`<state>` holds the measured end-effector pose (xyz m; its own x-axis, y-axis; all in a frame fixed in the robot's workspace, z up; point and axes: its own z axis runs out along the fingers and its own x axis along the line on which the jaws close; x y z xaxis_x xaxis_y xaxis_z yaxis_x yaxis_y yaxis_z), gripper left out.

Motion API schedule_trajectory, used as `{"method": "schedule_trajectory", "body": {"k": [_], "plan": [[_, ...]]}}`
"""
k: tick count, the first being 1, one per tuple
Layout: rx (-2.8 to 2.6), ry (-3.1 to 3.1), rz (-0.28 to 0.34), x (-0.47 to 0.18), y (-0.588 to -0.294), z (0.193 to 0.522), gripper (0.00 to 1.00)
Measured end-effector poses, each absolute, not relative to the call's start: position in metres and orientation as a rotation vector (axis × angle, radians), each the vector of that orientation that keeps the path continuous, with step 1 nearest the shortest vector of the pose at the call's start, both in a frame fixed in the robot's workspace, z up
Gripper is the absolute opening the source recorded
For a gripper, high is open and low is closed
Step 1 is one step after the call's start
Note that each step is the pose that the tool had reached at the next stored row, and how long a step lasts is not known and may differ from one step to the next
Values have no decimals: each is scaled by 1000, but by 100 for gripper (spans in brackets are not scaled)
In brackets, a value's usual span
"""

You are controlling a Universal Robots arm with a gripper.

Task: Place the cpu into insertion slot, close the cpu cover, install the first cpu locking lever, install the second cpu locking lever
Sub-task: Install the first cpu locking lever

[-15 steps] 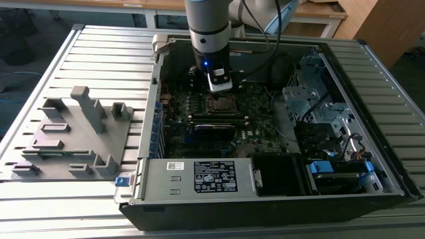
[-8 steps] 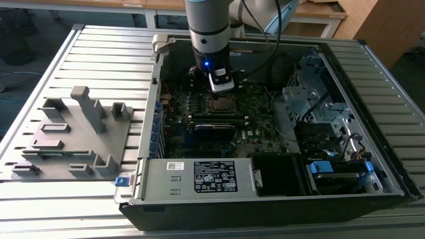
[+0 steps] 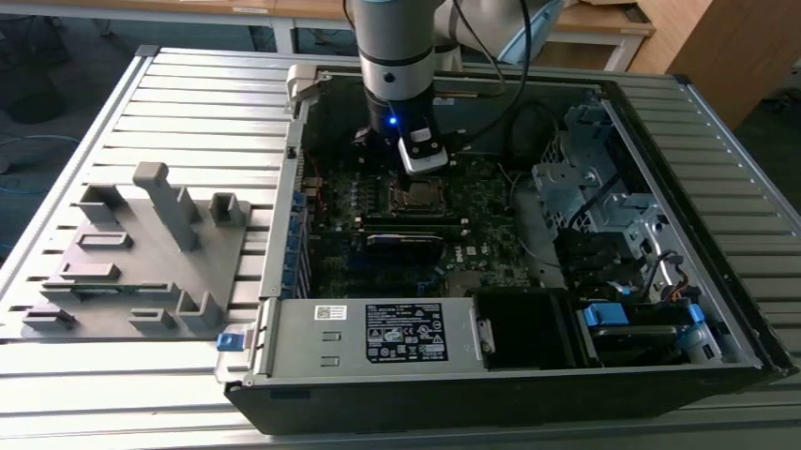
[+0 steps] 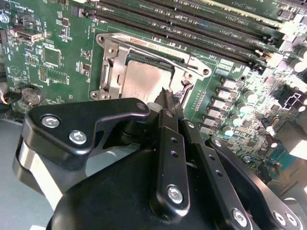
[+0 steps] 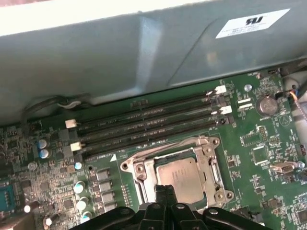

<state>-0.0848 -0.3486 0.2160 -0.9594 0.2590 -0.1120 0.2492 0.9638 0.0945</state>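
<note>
The cpu (image 5: pixel 180 176), a dull silver-grey square, lies in the insertion slot (image 5: pixel 146 178) on the green motherboard (image 5: pixel 268 153), with the silver cpu cover (image 4: pixel 112 72) framing it. The gripper (image 4: pixel 168 96) hangs just above the chip's edge, its black fingers pressed together, holding nothing. Four long dark memory slots (image 5: pixel 144 127) run beside the socket, near the grey case wall (image 5: pixel 120 57).
</note>
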Motion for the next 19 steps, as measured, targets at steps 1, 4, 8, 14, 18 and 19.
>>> {"method": "schedule_trajectory", "body": {"k": [1,4,8,14,18,19], "plan": [[388,2991,120,-85,-349,216,10],[389,2991,119,-85,-349,216,10],[397,3037,112,-84,-349,215,10],[401,3062,107,-83,-349,215,10],[402,3066,107,-75,-349,215,10],[402,3069,106,-71,-349,215,10]]}}
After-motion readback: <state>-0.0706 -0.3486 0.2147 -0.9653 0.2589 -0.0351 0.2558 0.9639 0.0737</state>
